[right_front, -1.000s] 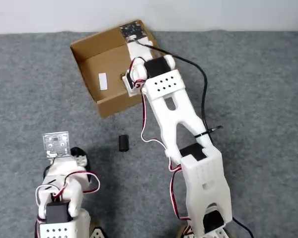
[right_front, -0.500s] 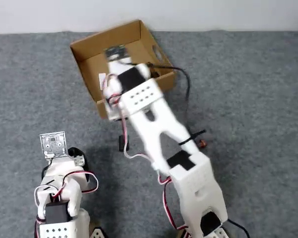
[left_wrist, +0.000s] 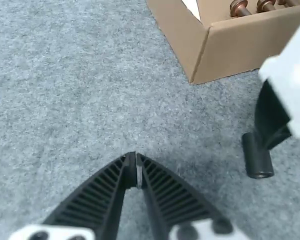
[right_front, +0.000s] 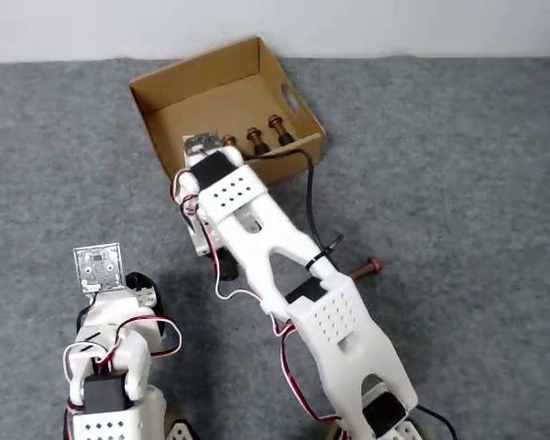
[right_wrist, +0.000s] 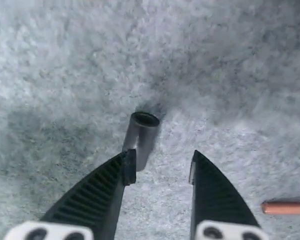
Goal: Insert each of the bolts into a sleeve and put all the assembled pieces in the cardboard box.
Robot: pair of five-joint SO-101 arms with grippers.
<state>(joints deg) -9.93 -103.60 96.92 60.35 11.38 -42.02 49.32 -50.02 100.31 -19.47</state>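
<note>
Three copper-headed bolts in black sleeves (right_front: 254,136) stand in a row inside the cardboard box (right_front: 165,87) at the far side. My right arm (right_front: 247,215) stretches over the carpet just in front of the box. Its gripper (right_wrist: 161,167) is open and points down, with a lone black sleeve (right_wrist: 141,132) lying just ahead of one fingertip, apart from it. A loose copper bolt (right_front: 365,269) lies on the carpet to the right of that arm, the bolt (right_wrist: 285,207) off to the gripper's side. My left gripper (left_wrist: 136,170) is shut and holds nothing, low over the carpet; the sleeve (left_wrist: 257,160) lies to the right of it.
Grey carpet covers the table, with open room right of the box and between the arms. The left arm (right_front: 119,339) sits folded at the near left. The box's near wall (left_wrist: 225,45) rises just beyond the sleeve, and part of the right arm (left_wrist: 290,95) hangs over it.
My right arm has swung from inside the box back toward the near left, down over the lone sleeve. The box's three assembled pieces and the loose bolt are uncovered. The left arm stayed almost still.
</note>
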